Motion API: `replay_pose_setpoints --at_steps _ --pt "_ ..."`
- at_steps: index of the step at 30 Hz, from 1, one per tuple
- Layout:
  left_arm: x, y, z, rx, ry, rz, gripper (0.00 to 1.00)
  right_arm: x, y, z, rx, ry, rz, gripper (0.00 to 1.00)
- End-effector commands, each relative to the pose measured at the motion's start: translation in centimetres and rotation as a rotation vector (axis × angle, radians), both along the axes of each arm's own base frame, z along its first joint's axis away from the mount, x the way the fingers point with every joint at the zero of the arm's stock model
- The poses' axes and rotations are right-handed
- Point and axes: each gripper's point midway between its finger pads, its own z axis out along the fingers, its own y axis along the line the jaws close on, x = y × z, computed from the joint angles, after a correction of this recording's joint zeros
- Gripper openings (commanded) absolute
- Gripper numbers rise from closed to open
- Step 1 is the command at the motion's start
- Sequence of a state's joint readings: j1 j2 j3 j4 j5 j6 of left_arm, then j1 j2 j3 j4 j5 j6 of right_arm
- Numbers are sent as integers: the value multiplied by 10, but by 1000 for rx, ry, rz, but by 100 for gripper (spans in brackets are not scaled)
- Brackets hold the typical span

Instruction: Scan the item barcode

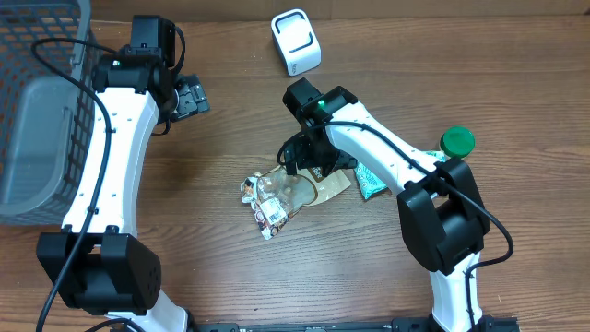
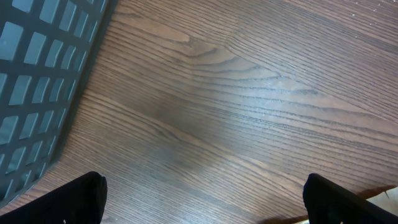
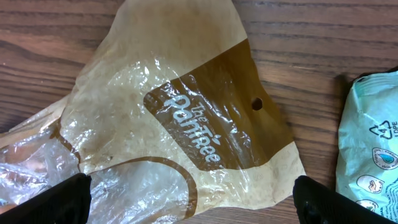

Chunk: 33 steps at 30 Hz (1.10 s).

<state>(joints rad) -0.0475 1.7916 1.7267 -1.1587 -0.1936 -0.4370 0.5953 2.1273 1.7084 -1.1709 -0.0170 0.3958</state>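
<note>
Hovering over the snack bag (image 3: 186, 124) lying mid-tabletop, the right gripper (image 3: 193, 208) has fingers spread, probably to carry it to the scanner (image 1: 296, 41); the left gripper (image 2: 205, 208), also spread, hangs beside the basket (image 2: 31, 93).

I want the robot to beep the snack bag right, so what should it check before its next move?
1. Right claw open, holding nothing: ok.
2. Right claw right above the brown snack bag: ok.
3. Left claw open and empty, over bare table: ok.
4. Barcode showing on the snack bag: cannot tell; only the printed name shows in the right wrist view.
5. White scanner out in the open with nothing on it: ok.
6. Snack bag lying flat: not ok, it looks crumpled.
</note>
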Motion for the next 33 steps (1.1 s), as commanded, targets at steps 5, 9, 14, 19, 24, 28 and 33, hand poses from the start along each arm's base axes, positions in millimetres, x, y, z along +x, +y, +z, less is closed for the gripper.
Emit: replay_pose_setpoints --at_steps 5,9,14,19,24,28,33 --pt "1 0 8 0 -20 -14 100 8 -2 7 0 -30 3 100" --pt "1 0 8 0 -20 -14 99 8 -2 7 0 -30 3 100" --pt "1 0 8 0 -20 -14 99 8 -2 7 0 -30 3 100" --pt "1 0 8 0 -20 -14 100 8 -2 7 0 -30 3 100" --pt "1 0 8 0 -20 -14 100 11 1 7 11 -46 3 100" --pt "1 0 8 0 -20 -14 99 18 5 8 27 -71 3 100" --pt "1 0 8 1 -20 -14 100 24 9 9 44 -96 2 100"
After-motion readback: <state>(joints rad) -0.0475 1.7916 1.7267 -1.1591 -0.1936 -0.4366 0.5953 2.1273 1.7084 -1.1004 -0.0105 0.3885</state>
